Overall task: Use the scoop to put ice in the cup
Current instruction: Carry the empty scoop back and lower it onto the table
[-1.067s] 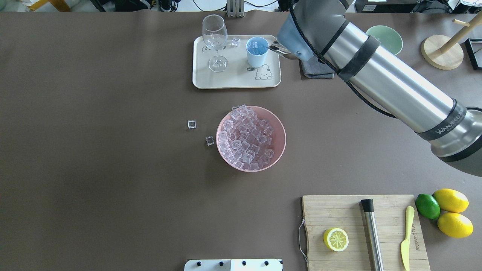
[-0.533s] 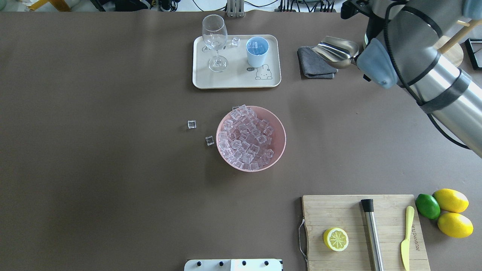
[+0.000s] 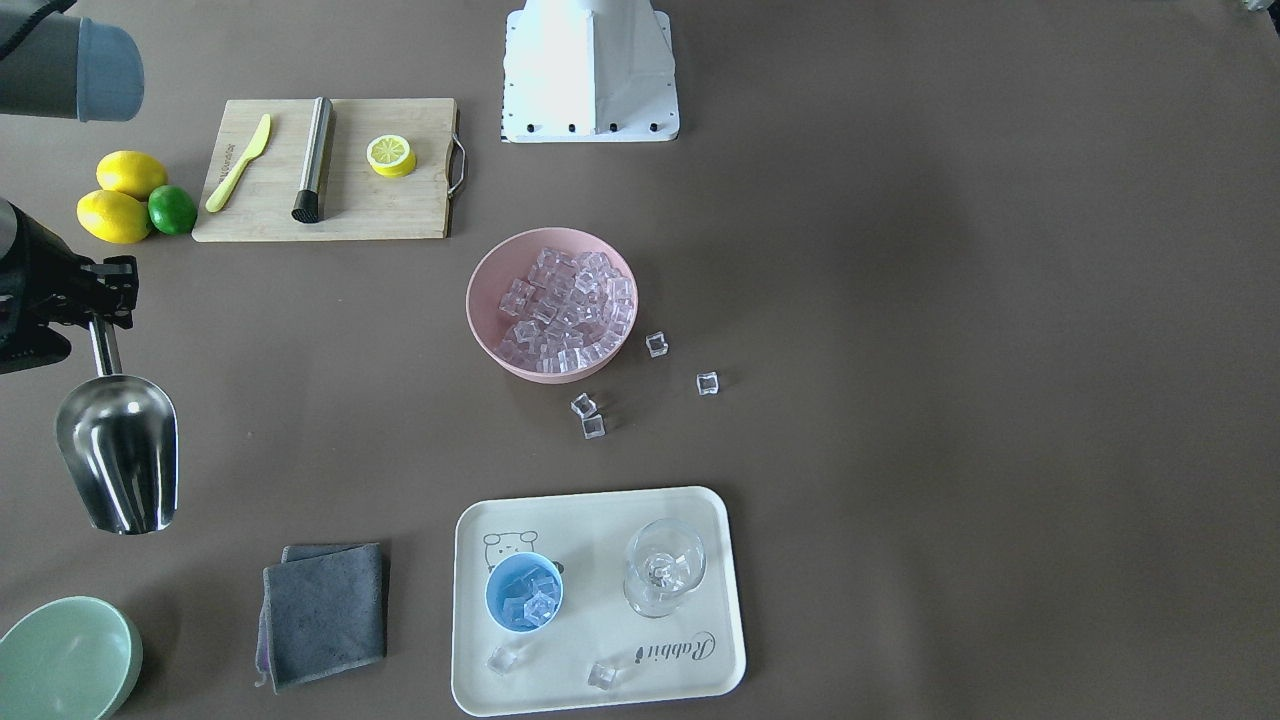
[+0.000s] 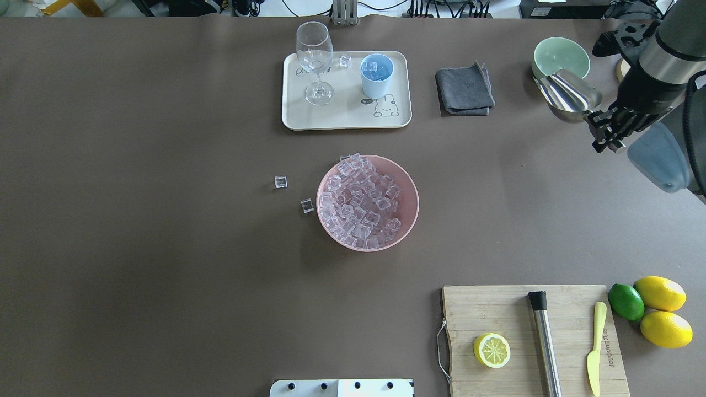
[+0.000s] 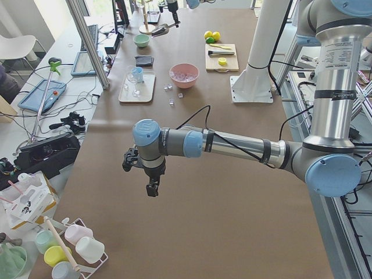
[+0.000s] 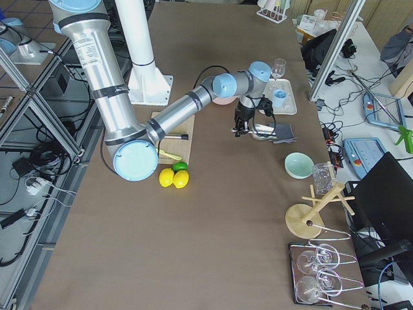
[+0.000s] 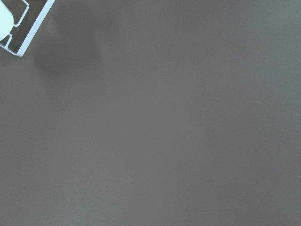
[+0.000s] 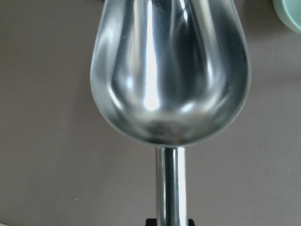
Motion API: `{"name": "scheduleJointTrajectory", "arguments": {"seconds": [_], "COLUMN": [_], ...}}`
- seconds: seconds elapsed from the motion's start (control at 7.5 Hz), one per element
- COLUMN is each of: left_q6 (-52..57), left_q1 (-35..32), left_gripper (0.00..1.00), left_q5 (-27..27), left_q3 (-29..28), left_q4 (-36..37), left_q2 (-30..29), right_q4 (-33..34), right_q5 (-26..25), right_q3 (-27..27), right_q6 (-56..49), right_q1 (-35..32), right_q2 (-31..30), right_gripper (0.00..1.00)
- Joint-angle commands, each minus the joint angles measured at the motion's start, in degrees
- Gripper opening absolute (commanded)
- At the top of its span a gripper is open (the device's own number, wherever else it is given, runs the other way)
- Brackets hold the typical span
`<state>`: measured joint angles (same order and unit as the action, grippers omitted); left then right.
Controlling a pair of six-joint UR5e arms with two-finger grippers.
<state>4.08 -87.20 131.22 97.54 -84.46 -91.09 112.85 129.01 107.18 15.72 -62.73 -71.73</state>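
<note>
The right gripper [image 4: 604, 125] clamps the handle of the shiny steel scoop [image 4: 568, 95], empty, at the far right of the brown desk [image 4: 165, 248] near a pale green bowl [image 4: 561, 54]. The small light-blue cup [image 4: 376, 80], far centre on a cream tray [image 4: 336, 118], holds clear ice cubes [image 4: 376, 67]. I cannot tell whether the left gripper [image 5: 152, 187] is open.

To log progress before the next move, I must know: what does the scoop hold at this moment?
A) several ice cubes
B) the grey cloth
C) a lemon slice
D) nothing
D: in the right wrist view the trough of the scoop is bare, shiny metal, with no ice or anything else in it.
</note>
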Motion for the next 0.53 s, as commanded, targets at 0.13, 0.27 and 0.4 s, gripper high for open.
{"name": "scheduleJointTrajectory", "arguments": {"seconds": [0.13,0.27,0.4], "left_q6": [0.05,-0.04,-0.13], "left_q1": [-3.15,-2.89,-2.63], "left_gripper": [0.99,0.99,0.99], "left_q5": [-0.09,-0.09,-0.09], "left_q3": [0.02,-0.5,-0.77], "left_q4": [-4.71,-5.01,-5.01], "left_q2": [2.66,2.58,2.58], "right_q4": [-18.55,-23.68,-28.69], "right_q5": [-0.43,-0.43,-0.43], "right_q3": [3.48,2.78,-0.27], "right_q6": [9.23,9.76,9.59], "right_q1": [-1.34,-1.69,-1.96], "right_q2": [-20.4,-24.64,-26.43], "right_gripper": [0.0,0.0,0.0]}}
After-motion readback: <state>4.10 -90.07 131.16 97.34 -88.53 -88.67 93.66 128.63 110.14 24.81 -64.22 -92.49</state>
